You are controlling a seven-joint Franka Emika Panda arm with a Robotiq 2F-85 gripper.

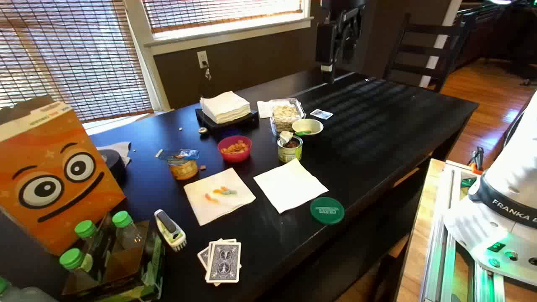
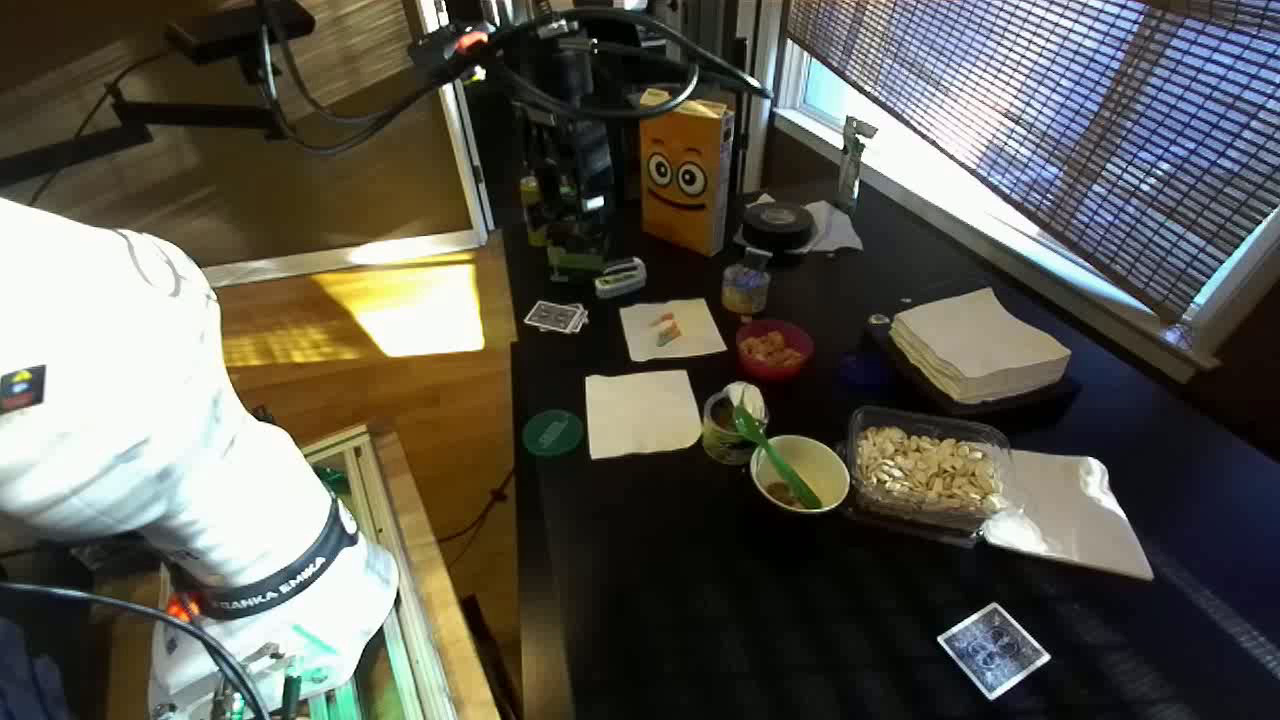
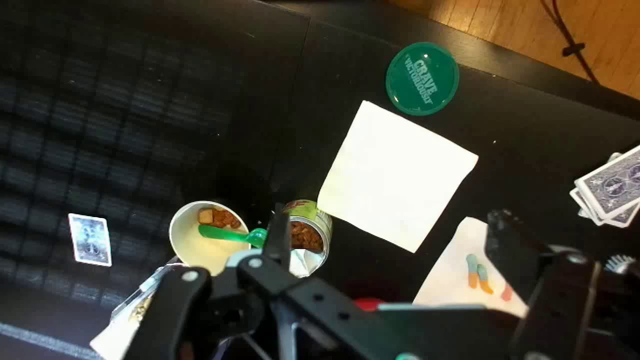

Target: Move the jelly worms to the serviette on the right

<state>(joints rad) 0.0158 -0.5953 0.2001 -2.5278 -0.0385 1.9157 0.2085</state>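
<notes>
The jelly worms, several small orange, green and pink strips, lie on the creamier napkin. They show in both exterior views (image 1: 226, 191) (image 2: 668, 332) and in the wrist view (image 3: 472, 275), where my right-hand finger hides part of that napkin (image 3: 442, 282). The serviette, a flat white square, lies beside it in both exterior views (image 1: 290, 185) (image 2: 643, 413) and mid-picture in the wrist view (image 3: 397, 175). My gripper (image 3: 390, 220) is high above the table, with its fingers wide apart and nothing between them. It shows dark and edge-on in both exterior views (image 1: 329, 73) (image 2: 588, 200).
A green-labelled can (image 1: 290, 149) touches or nearly touches the serviette's corner. A green lid (image 1: 327, 210) lies by its near edge. A red bowl (image 1: 235, 149), orange can (image 1: 183, 169), brush (image 1: 170, 230) and playing cards (image 1: 223, 262) surround the creamier napkin. A white bowl (image 2: 800, 473) holds a green spoon.
</notes>
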